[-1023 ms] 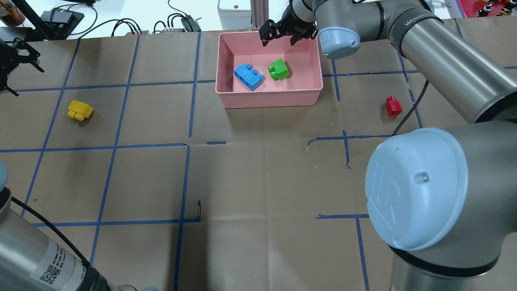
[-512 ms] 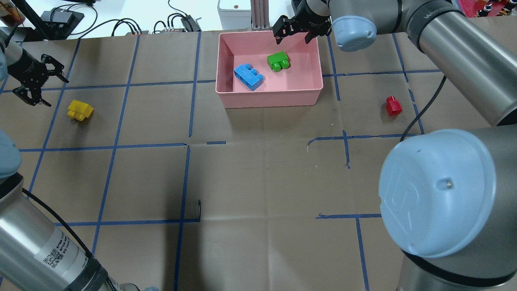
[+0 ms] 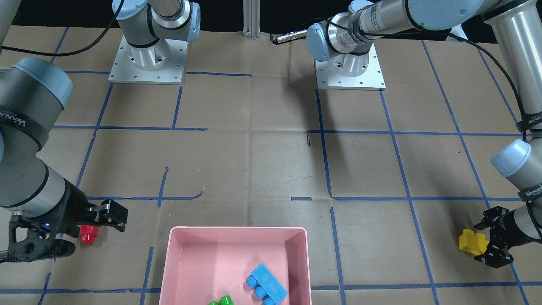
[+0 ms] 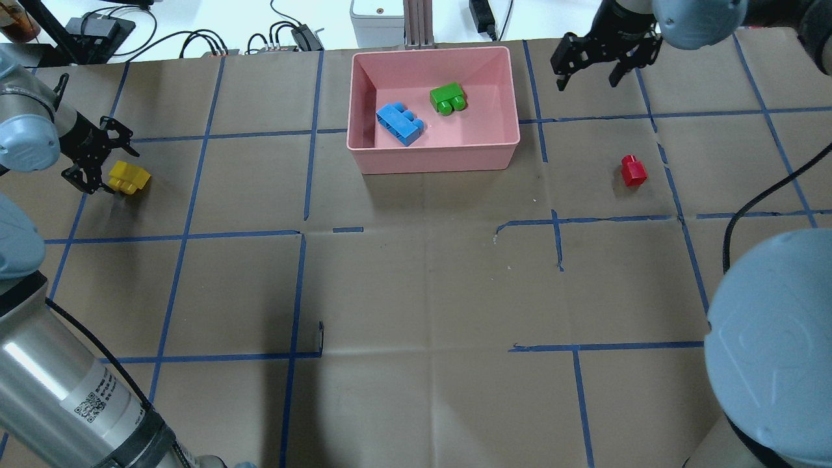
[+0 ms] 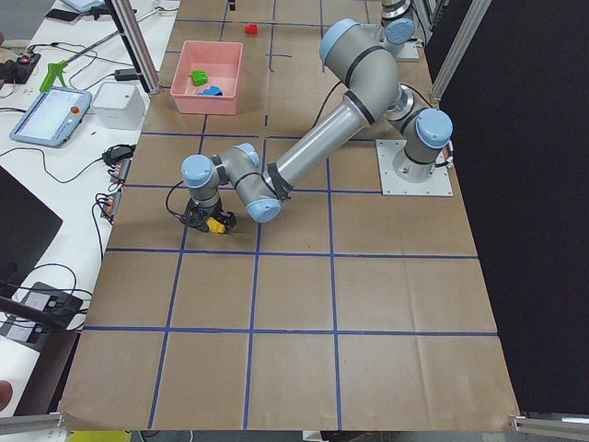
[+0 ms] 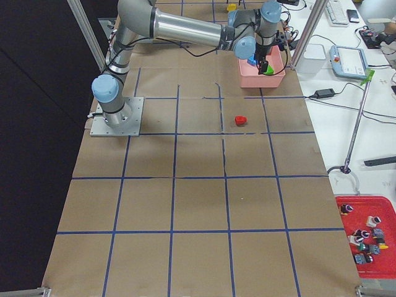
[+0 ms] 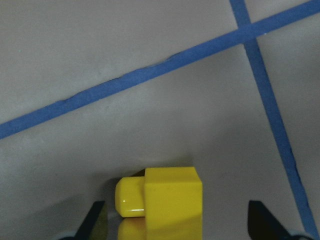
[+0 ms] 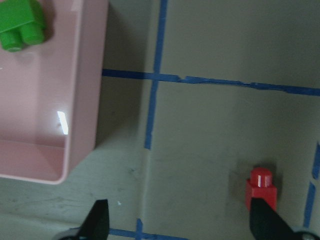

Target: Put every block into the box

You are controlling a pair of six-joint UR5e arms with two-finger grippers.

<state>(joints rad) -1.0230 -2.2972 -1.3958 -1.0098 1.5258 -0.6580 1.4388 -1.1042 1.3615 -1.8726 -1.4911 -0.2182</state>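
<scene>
The pink box (image 4: 434,166) holds the light-blue brick (image 4: 399,123) and the green brick (image 4: 448,99). The yellow brick (image 4: 129,177) lies on the table at the far left. My left gripper (image 4: 97,153) is open right beside it. In the left wrist view the yellow brick (image 7: 165,200) sits between the open fingertips (image 7: 95,222). The red brick (image 4: 632,170) lies on the table right of the box. My right gripper (image 4: 588,65) is open and empty, raised past the box's far right corner. In the right wrist view the red brick (image 8: 261,189) is at the lower right.
Brown paper with blue tape lines covers the table (image 4: 422,292). Cables and small devices (image 4: 286,36) lie beyond the far edge. An aluminium post (image 4: 416,23) stands behind the box. In the front view the box (image 3: 237,230) is at the bottom centre.
My right gripper has moved right, from over the box's far edge to outside it. My left gripper has moved in next to the yellow brick. The green brick shifted slightly and settled.
</scene>
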